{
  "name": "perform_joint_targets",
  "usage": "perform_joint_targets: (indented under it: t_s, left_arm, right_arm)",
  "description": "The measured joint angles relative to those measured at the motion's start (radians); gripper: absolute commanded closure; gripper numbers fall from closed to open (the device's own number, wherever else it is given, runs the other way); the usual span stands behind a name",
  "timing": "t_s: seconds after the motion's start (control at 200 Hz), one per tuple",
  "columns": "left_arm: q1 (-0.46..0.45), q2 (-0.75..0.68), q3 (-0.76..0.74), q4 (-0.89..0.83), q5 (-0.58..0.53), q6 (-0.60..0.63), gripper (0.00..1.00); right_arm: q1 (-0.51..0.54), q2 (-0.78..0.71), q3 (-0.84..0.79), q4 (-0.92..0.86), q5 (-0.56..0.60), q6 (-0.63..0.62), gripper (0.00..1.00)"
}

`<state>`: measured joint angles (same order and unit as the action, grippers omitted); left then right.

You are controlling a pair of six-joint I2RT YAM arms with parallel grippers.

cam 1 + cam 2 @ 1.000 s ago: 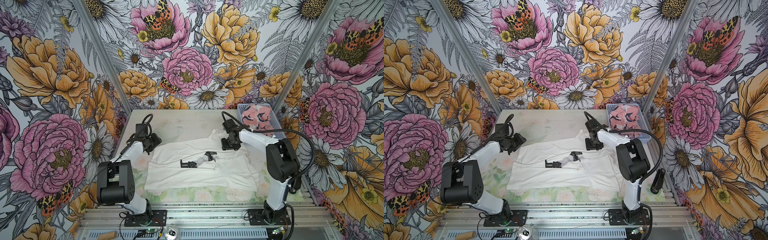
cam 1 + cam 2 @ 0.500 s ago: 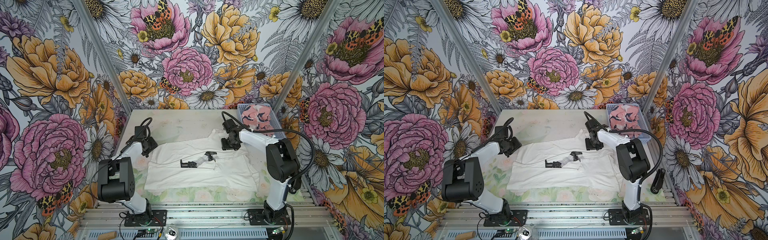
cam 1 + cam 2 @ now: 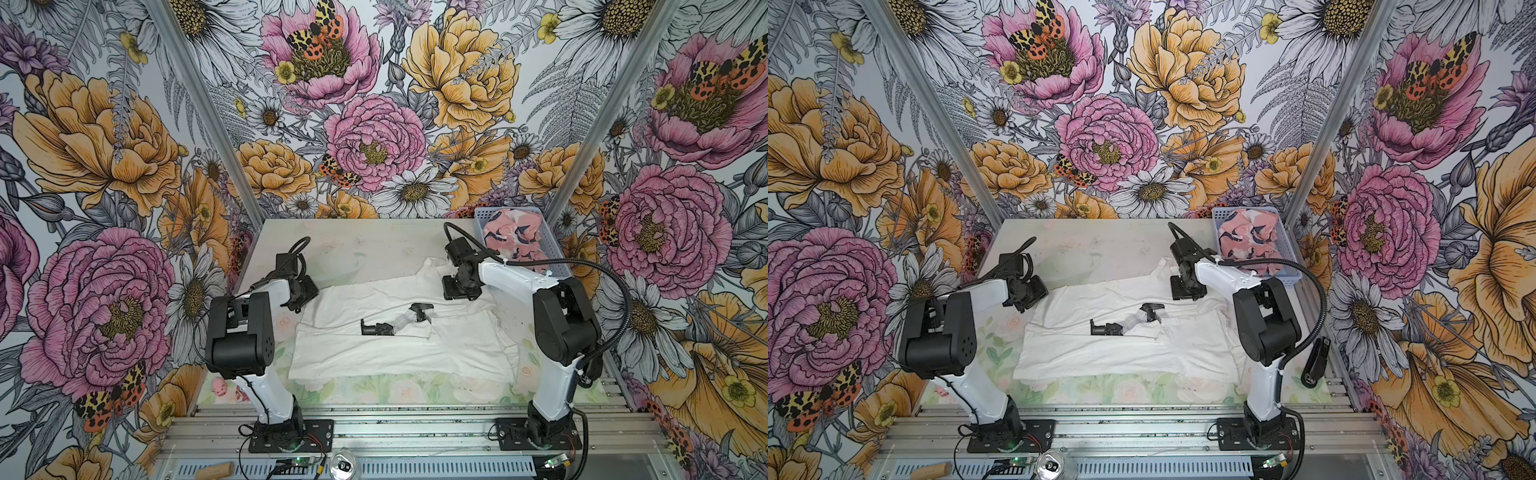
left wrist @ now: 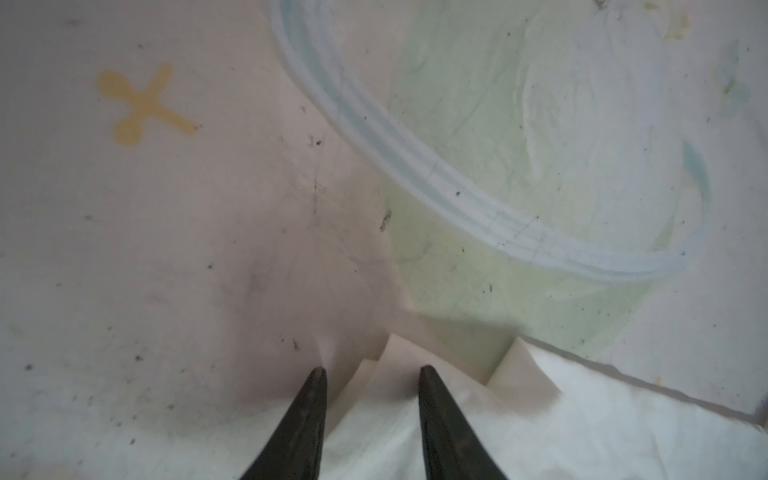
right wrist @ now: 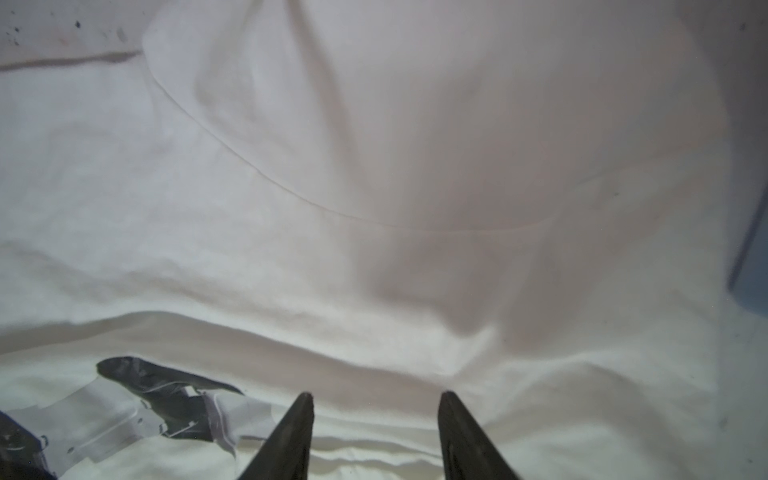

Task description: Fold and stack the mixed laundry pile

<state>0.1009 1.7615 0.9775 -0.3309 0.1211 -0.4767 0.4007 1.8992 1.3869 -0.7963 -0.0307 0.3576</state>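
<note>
Left hand (image 4: 370,369) narrower, astride white garment (image 4: 602,415)

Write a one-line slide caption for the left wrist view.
Left gripper, jaws apart, poised over a corner of the white garment on the scuffed table.

The left wrist view cuts the left end effector (image 4: 372,370) off at the picture's edge. Only its two tips show, and we cannot tell whether they touch the corner of the white garment (image 4: 540,415) beneath. The right end effector (image 5: 376,395) is cropped likewise, as is the garment's graphic (image 5: 137,407), and the basket (image 5: 752,266) is only a blurred blue sliver. In both top views the wrists cover both sets of fingers. At the far right corner of the surface (image 3: 374,249), the right arm (image 3: 511,278) and its cable (image 3: 540,261) hide part of the pink garment (image 3: 517,232).
</note>
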Motion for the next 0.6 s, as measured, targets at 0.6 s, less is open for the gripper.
perform_joint_targets:
  t_s: [0.6]
  left_arm:
    - [0.002, 0.032, 0.023, 0.024, 0.033, 0.008, 1.00]
  right_arm:
    - [0.000, 0.000, 0.000, 0.000, 0.000, 0.000, 0.49]
